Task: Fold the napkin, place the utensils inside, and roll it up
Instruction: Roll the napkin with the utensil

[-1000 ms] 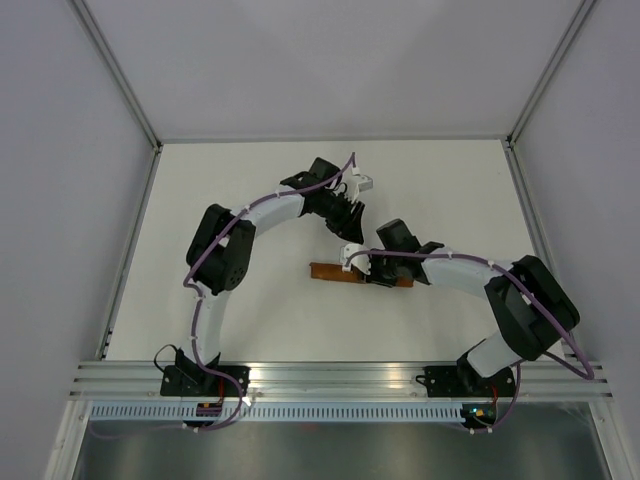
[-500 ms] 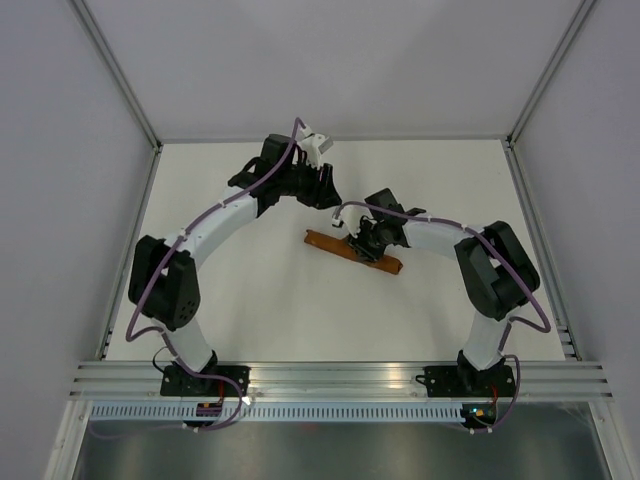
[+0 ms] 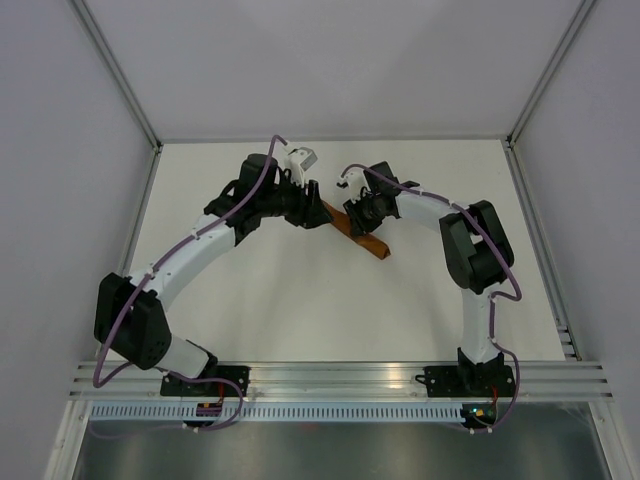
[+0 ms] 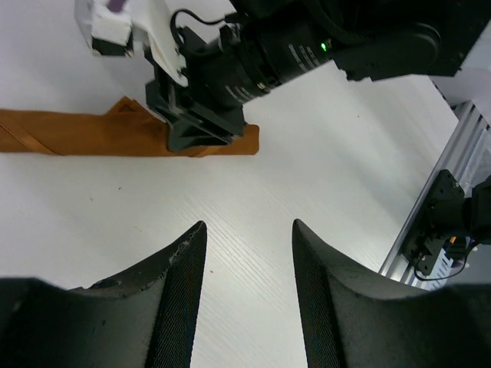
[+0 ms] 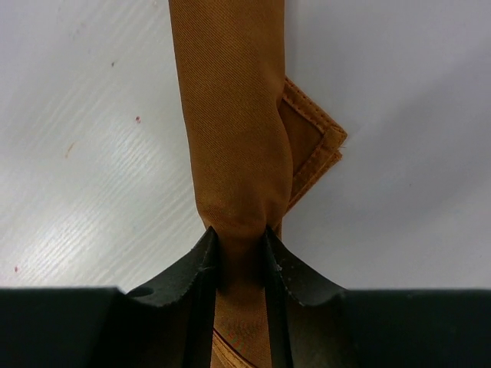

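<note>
- Only the right wrist view shows the grip: the right claw (image 5: 239,253) is pinched narrow on the rolled napkin (image 5: 234,130), and a hemmed corner (image 5: 318,146) juts out beside the roll.
- The left wrist view shows the left claw (image 4: 247,261) wide and holding nothing, over the counter (image 4: 322,184) near the roll.
- From above, the napkin lies toward the counter's far side, its long axis diagonal from far-left to near-right.

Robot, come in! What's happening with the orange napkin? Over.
Right gripper shut on rolled napkin. Left gripper open, empty, nearby. Nothing in the way.
</note>
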{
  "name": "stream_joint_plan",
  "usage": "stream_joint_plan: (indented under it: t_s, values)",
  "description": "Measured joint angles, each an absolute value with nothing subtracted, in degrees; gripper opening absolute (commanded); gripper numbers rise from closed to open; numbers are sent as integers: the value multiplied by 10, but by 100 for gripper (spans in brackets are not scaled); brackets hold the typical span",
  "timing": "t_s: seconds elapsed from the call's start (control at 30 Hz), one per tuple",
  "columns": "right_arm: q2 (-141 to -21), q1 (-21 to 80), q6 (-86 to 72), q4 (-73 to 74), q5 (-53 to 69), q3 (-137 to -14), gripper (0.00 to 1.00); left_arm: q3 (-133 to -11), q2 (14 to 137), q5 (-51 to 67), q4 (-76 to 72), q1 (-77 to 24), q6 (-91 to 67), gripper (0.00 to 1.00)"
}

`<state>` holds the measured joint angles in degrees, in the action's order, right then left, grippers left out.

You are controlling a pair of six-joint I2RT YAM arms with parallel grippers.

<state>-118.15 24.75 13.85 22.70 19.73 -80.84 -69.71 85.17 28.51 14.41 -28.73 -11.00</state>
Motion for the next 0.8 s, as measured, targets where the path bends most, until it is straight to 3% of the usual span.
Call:
stream_joint_plan:
  t_s: [0.2, 0.53, 0.8]
  values:
    - [-1216, 245, 86, 236, 199, -859, 27, -677, 828, 301, 144, -287, -117, 54]
    - [-1218, 244, 53, 229, 205, -863, 48, -670, 823, 305, 144, -287, -117, 55]
    - [-1215, 244, 57, 232, 211, -862, 55, -670, 823, 306, 144, -287, -117, 55]
